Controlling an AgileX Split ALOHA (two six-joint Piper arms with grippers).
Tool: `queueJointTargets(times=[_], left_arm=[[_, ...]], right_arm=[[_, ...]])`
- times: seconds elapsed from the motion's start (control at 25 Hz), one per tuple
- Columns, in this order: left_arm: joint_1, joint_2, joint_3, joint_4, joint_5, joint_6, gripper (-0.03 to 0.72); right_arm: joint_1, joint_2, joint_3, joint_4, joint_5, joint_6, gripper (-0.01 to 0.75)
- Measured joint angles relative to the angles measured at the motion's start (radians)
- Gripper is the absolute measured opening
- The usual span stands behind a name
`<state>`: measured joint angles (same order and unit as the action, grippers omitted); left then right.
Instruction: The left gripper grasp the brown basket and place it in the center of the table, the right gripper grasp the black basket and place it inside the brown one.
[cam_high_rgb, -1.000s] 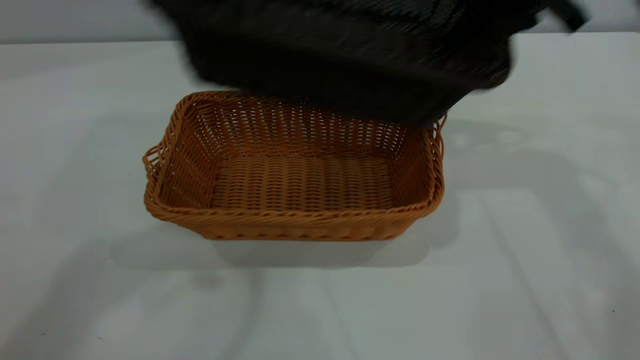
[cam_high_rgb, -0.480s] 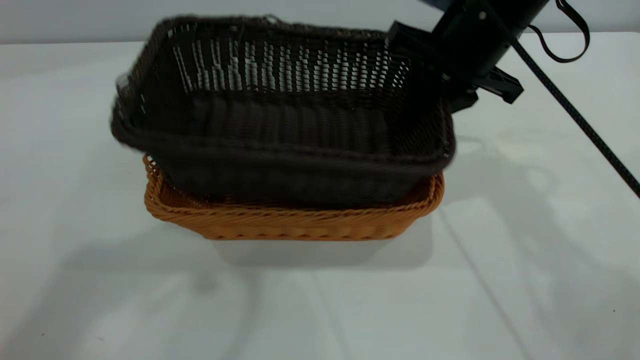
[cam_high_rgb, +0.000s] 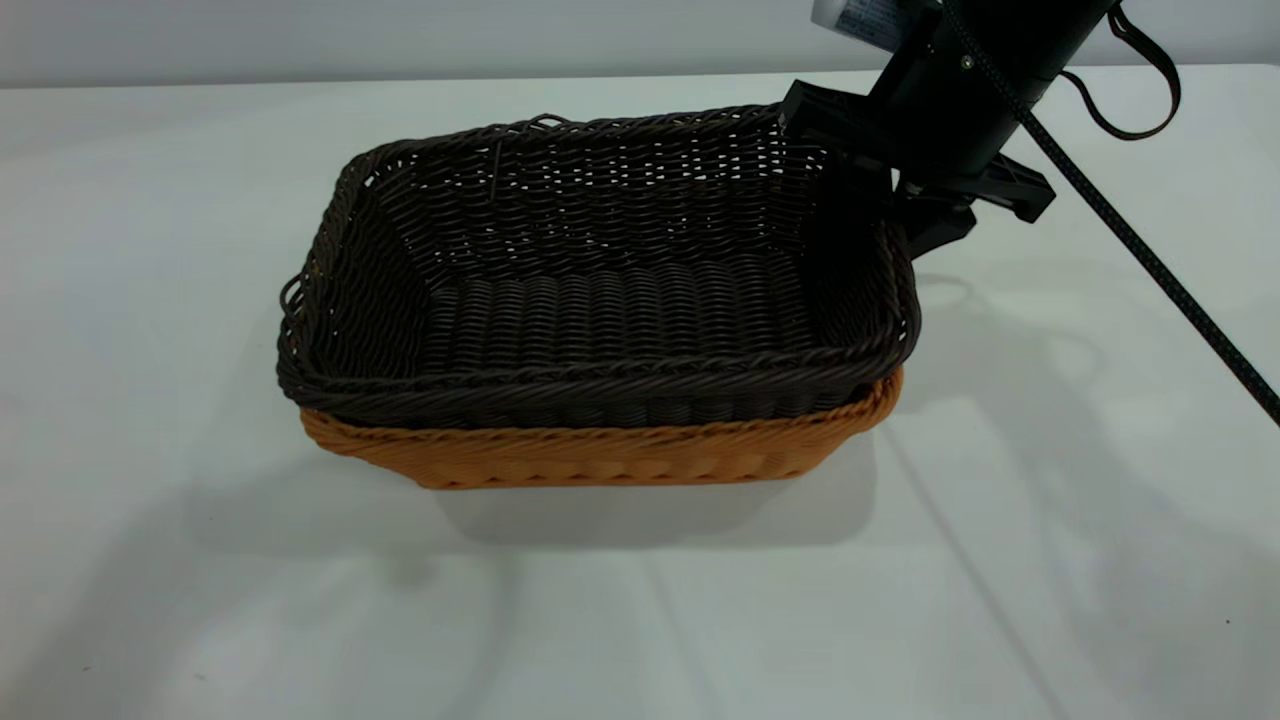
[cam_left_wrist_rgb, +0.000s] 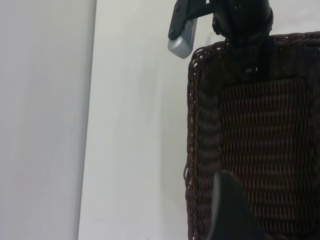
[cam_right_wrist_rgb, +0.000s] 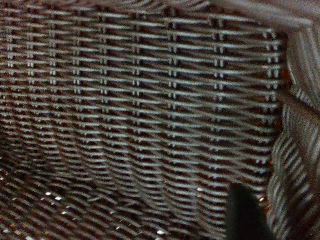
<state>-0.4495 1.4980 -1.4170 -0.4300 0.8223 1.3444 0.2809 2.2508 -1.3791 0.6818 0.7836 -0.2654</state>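
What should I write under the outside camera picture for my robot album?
The right gripper is letting go of the black basket, nested inside the brown basket on the table.

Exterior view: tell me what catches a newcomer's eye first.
The rectangular dark brown-black woven wicker basket sits nested inside the rectangular orange-tan wicker basket, whose rim shows only along the near edge, at the middle of the plain white table. The black right gripper comes down from the upper right onto the dark basket's right end wall.
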Motion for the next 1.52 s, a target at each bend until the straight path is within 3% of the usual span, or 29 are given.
queueJointTargets(times=[0.2, 0.36, 0.68, 0.84, 1.04, 1.32, 1.52], left_arm=[[0.000, 0.000, 0.000, 0.000, 0.003, 0.000, 0.377], [0.000, -0.005, 0.000, 0.000, 0.018, -0.001, 0.377], [0.000, -0.095, 0.000, 0.004, 0.045, -0.004, 0.377], [0.000, -0.183, 0.000, 0.082, 0.060, -0.053, 0.377], [0.000, -0.329, 0.000, 0.270, 0.121, -0.319, 0.377], [0.000, -0.504, 0.000, 0.532, 0.324, -0.769, 0.377], [0.000, -0.563, 0.000, 0.683, 0.344, -1.087, 0.377]], right_arm=[[0.000, -0.002, -0.005, 0.021, 0.081, -0.048, 0.493], [0.000, -0.019, -0.042, -0.053, 0.180, -0.072, 0.569], [0.000, -0.093, -0.212, -0.306, 0.368, 0.059, 0.579], [0.000, -0.171, -0.262, -0.333, 0.415, 0.083, 0.580], [0.000, -0.356, -0.267, -0.331, 0.432, 0.099, 0.580], [0.000, -0.693, -0.268, -0.409, 0.458, 0.124, 0.580], [0.000, -0.928, -0.220, -0.421, 0.468, 0.133, 0.574]])
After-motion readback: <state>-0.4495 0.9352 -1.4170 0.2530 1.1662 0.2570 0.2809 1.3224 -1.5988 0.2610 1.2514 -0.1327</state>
